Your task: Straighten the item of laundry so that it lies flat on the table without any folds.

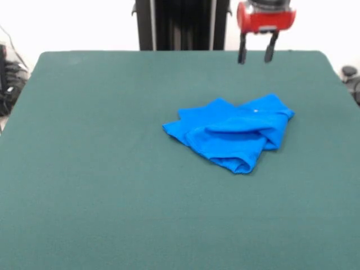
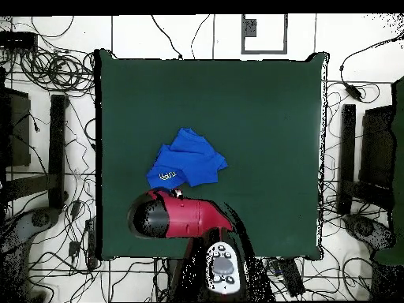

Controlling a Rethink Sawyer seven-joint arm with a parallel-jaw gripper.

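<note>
The item of laundry [image 1: 233,132], a bright blue T-shirt, lies crumpled in a folded heap a little right of the middle of the dark green table [image 1: 101,169]. Overhead it shows as a bunched blue patch [image 2: 185,166] left of the table's [image 2: 268,118] centre. My gripper [image 1: 255,55] hangs open in the air above the table's far half, its two black fingers [image 1: 242,52] apart and empty, well clear of the shirt. From overhead the red arm head [image 2: 170,217] sits just beside the shirt's lower edge and hides the fingers.
Cables cover the floor [image 2: 47,229] around the table. Dark stands [image 2: 57,150] flank both sides of the table. The black pedestal column [image 1: 180,25] rises behind the far edge.
</note>
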